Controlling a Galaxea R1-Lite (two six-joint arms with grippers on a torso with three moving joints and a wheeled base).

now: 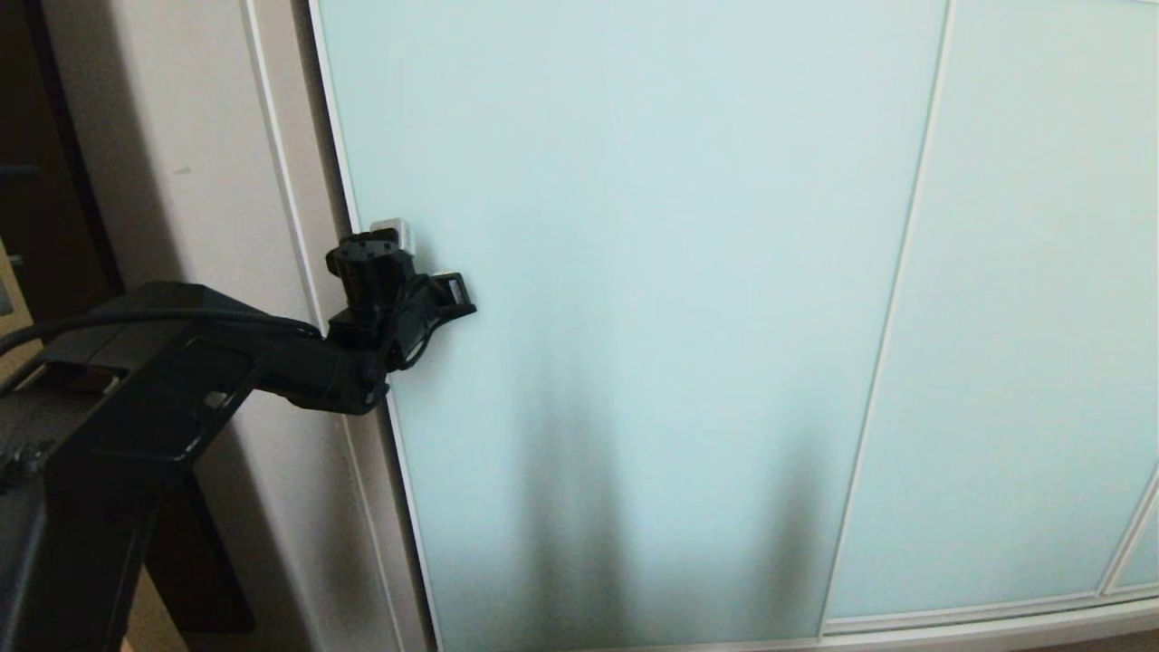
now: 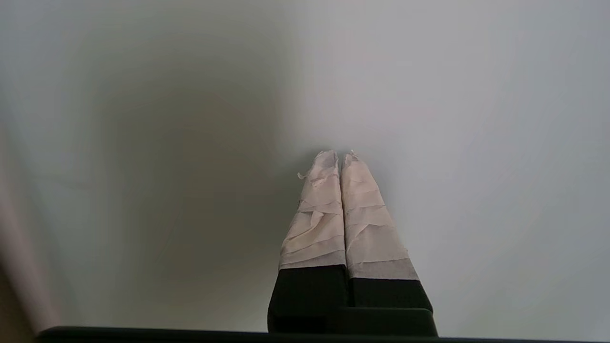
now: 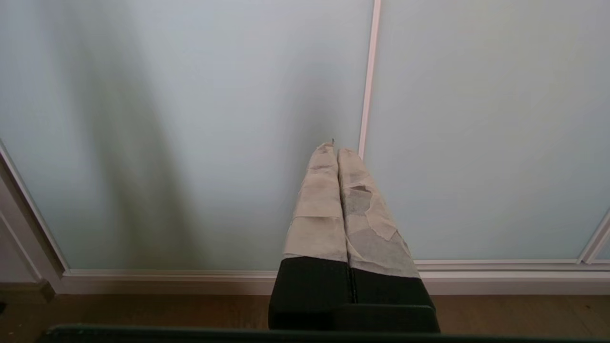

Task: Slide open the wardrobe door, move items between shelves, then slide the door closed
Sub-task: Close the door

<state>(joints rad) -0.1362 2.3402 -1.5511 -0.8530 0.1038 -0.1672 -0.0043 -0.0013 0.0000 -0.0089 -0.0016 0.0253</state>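
Presently the left gripper [image 2: 339, 157] is seen with its taped fingers [image 2: 314, 214] pressed together on nothing, tips right at the frosted glass of the sliding wardrobe door [image 1: 634, 272], near that door's left frame edge; contact cannot be confirmed. The door is found shut, directly ahead of the tool. The right gripper [image 3: 336, 148] is likewise pressed together and empty, low before the door near a vertical frame strip [image 3: 368, 95] and above the wooden floor [image 3: 143, 314].

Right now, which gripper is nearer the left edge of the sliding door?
Left. The left gripper, shut, is up against the sliding door beside its left frame. The right gripper, also shut, hangs low in front of the glass near a panel divider.
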